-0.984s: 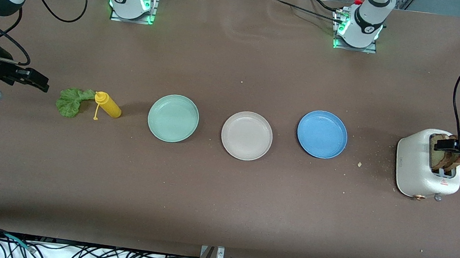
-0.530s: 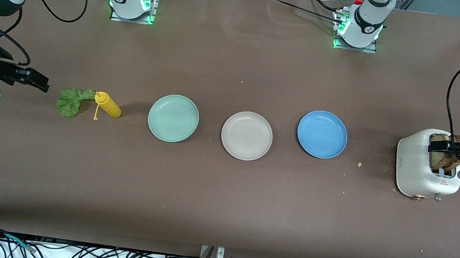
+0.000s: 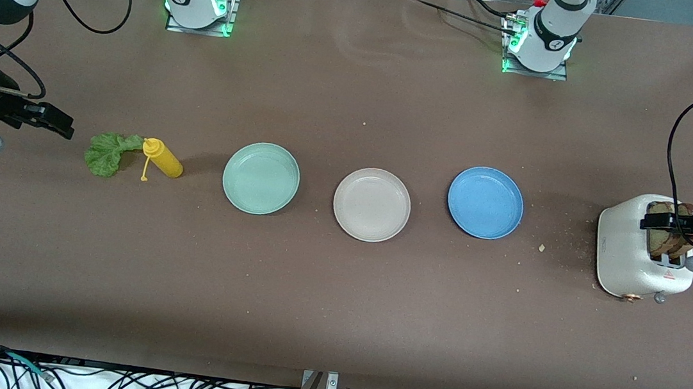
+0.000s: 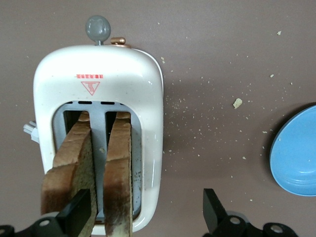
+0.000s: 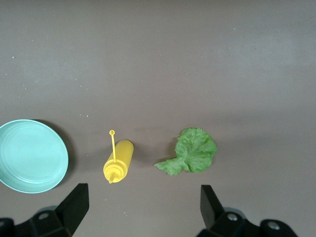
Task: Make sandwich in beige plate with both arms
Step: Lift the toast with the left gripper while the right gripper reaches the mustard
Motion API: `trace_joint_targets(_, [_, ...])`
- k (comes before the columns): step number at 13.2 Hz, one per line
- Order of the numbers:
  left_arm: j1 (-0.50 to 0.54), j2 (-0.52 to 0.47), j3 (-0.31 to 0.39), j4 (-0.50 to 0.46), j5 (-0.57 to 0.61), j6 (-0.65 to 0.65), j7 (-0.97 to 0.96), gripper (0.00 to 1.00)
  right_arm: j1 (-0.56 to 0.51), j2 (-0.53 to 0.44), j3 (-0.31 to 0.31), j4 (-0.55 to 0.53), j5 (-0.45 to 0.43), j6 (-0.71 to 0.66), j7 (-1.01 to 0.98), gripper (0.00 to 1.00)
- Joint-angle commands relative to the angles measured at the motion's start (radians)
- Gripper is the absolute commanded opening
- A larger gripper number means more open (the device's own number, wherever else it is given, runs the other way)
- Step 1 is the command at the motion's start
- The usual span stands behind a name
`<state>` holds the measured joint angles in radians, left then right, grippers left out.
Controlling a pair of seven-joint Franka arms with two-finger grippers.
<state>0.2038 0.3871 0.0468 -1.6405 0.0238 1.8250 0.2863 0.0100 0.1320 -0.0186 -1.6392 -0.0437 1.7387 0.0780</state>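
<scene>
Beige plate [image 3: 372, 205] between two plates (toast [image 4: 118, 168] in toaster [image 3: 627, 250]).

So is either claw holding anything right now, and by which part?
Nothing is held. The left claw hangs open over the toaster, one finger beside a toast slice but not clamped. The right claw is open above the lettuce.

The beige plate [image 3: 372, 205], round and shallow with a raised rim, is seen lying flat and bare at the middle of the table, between a mint-green plate [image 3: 261, 178] and a blue plate [image 3: 485, 203]. Two brown speckled toast slices [image 4: 94, 173] are held upright in the slots of a white toaster [image 3: 627, 250] at the left arm's end of the table. A ruffled green lettuce leaf [image 3: 106, 153] is laid flat at the right arm's end, just beside a yellow squeeze bottle [image 3: 162, 158].
</scene>
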Motion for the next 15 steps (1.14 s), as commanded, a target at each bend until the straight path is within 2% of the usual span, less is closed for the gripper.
trace_joint_targets(1, [0.012, -0.017, -0.005, -0.033, -0.025, 0.03, -0.004, 1.0, -0.005, -0.005, -0.003, 0.001, 0.019, -0.011, -0.018, 1.0])
trace_joint_targets(2, [0.016, -0.022, -0.005, -0.038, -0.025, 0.03, -0.004, 1.0, -0.008, -0.005, -0.007, -0.001, 0.019, -0.011, -0.042, 1.0])
trace_joint_targets(4, [0.016, -0.065, -0.005, -0.108, -0.024, 0.084, -0.004, 1.0, -0.015, 0.004, -0.033, -0.001, 0.04, -0.01, -0.121, 1.0])
trace_joint_targets(8, [0.022, -0.117, -0.004, -0.174, -0.024, 0.119, -0.004, 0.97, -0.015, 0.037, -0.13, -0.008, 0.183, -0.01, -0.366, 1.0])
trace_joint_targets(11, [0.031, -0.161, -0.004, -0.235, -0.021, 0.18, -0.004, 0.84, -0.021, 0.049, -0.179, -0.045, 0.307, -0.005, -0.53, 1.0])
trace_joint_targets(14, [0.048, -0.191, -0.004, -0.283, -0.019, 0.221, -0.004, 0.65, -0.034, 0.063, -0.184, -0.094, 0.396, 0.002, -0.736, 1.0])
trace_joint_targets(15, [0.051, -0.197, -0.004, -0.286, -0.019, 0.221, -0.004, 0.64, -0.042, 0.063, -0.184, -0.112, 0.428, 0.005, -0.783, 1.0])
